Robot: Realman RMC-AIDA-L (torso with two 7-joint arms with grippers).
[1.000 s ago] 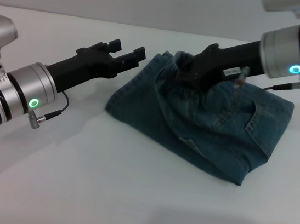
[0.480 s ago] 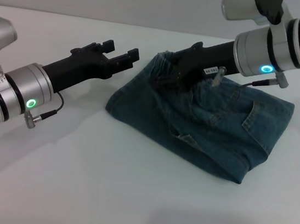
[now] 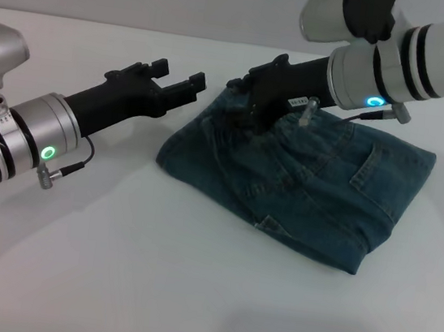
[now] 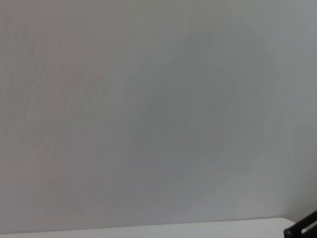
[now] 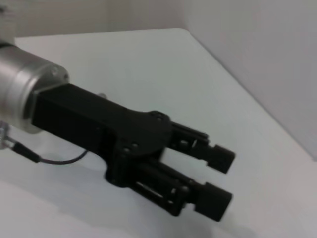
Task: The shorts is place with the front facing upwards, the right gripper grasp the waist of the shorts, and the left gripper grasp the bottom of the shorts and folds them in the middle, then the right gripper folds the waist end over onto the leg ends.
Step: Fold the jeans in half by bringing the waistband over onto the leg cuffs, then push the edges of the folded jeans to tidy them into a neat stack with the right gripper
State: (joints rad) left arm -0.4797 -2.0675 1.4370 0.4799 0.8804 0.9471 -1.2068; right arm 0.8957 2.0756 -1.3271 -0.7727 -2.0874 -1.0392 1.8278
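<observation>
Denim: the shorts [image 3: 302,181] lie folded on desk [image 3: 151,271].
R end effector [image 3: 242,103]: over shorts' far-left corner; grip can't tell.
L end effector [image 3: 180,81]: just left of shorts, spread, clear so fold settles.

The scene is viewed from above and in front by the head camera. The left wrist camera is aimed at a blank wall. The left gripper [image 5: 218,181] is seen close by the right wrist camera and also appears in the head view [image 3: 176,78].
</observation>
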